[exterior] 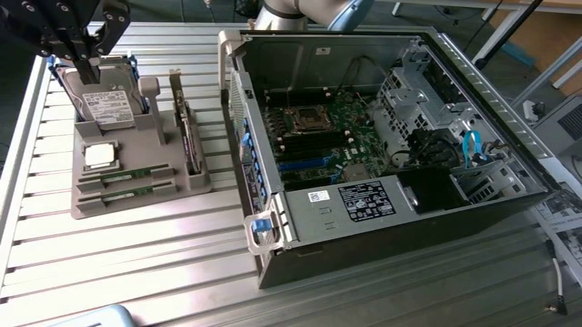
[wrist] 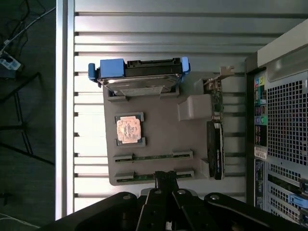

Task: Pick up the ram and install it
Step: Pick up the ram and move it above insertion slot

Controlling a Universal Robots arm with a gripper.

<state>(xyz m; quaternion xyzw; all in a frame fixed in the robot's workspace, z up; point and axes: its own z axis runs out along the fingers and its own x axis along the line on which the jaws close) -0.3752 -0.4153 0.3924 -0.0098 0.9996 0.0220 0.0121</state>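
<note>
Two ram sticks, green and thin, sit edge-up in parallel slots of a grey holder tray (exterior: 136,204) on the slatted table (exterior: 136,266). The inner ram stick (exterior: 124,178) lies beside the processor chip (exterior: 100,155). The outer ram stick (exterior: 122,198) runs along the tray's open edge. Neither is held.

Hidden or unclear:
- Both sticks show edge-on, so their chips are hard to make out.
- In the wrist view the fingertips cover part of the outer ram stick.
- The hard drive (exterior: 109,102) stands upright at the tray's far end, and its label cannot be read.
- The expansion card (exterior: 188,136) stands on edge at the tray's side nearest the computer case (exterior: 382,245).
- The memory slots on the motherboard (exterior: 337,136) are too small and dark to tell whether they are filled.
- The gripper's upper body is cut off by the edge of the exterior view.
- One short section of the arm (exterior: 300,10) shows behind the case.

Pose: the gripper (exterior: 86,73) points downward over the tray (at the exterior view's left, its tips in line with the hard drive's top edge). Contact with the drive cannot be judged. The fingers are pressed together with nothing between them, and the wrist camera looks straight down on the tray from a raised position.
</note>
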